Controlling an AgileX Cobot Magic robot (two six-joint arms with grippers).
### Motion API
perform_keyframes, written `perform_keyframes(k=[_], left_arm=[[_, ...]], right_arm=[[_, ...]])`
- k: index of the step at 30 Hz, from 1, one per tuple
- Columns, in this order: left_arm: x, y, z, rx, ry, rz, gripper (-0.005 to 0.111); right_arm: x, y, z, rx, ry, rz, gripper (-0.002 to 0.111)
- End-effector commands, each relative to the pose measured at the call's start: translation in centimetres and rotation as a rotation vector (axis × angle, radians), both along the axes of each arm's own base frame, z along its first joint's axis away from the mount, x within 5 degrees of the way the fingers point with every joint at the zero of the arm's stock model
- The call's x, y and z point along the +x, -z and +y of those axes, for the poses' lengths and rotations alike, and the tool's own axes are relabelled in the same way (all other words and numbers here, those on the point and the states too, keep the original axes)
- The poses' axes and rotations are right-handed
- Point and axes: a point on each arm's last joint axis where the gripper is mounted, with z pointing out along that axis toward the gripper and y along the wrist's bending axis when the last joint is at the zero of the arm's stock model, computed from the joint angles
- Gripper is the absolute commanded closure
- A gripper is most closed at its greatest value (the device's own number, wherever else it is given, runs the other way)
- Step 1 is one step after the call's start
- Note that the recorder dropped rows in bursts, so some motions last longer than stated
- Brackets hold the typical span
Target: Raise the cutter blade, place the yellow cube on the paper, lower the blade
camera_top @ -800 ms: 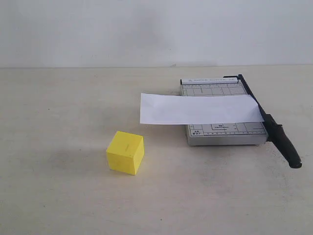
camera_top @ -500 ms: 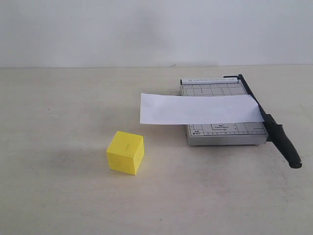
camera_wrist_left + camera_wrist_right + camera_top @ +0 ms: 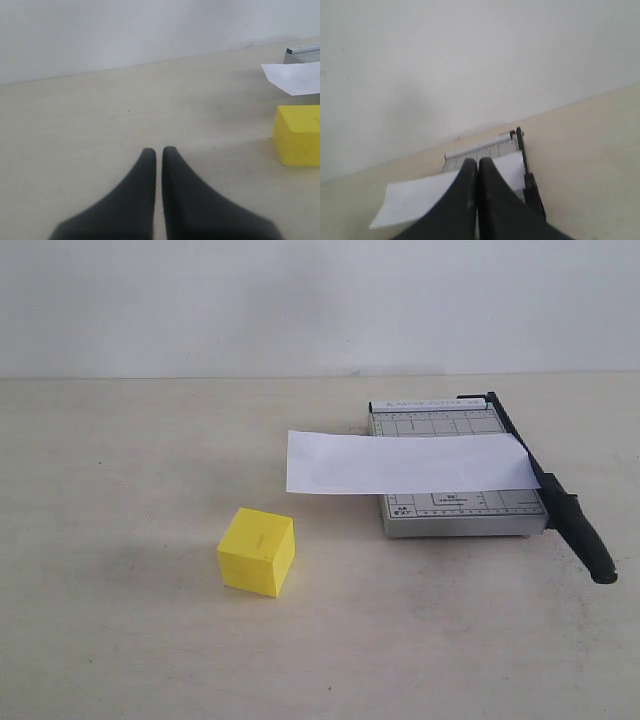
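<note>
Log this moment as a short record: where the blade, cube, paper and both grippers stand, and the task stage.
cutter blade: lowered, lying along the right edge of the cutter base in the exterior view
paper: flat across the base, overhanging its left side
yellow cube: on the table, left of and in front of the base, apart from the paper
left gripper: shut, empty, cube off to one side
right gripper: shut, empty, pointed at the cutter
task stage: no step done yet
</note>
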Motion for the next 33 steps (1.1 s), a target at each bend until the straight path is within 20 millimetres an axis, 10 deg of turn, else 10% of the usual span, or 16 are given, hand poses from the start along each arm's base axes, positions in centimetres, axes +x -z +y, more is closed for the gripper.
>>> perform_keyframes(k=[1,13,29,33], left_arm=[[0.0,-0.1,0.0,0.000,-0.001,-0.014,0.102],[0.0,-0.1,0.0,0.000,-0.001,-0.014,0.102],[0.0,-0.1,0.0,0.000,-0.001,-0.014,0.102],[0.0,-0.1,0.0,0.000,-0.001,-0.014,0.102]], right_arm=[[-0.3,-1.8,-0.6,0.056,0.061,-0.200,0.108],[-0.2,-1.8,-0.5,0.429,-0.001,-0.121,0.108],[-0.2,-9.0,0.9,-0.144,-0.121,0.300,0.108],[1.7,-10.7,1.3,-0.215,-0.160,0.431,0.089]])
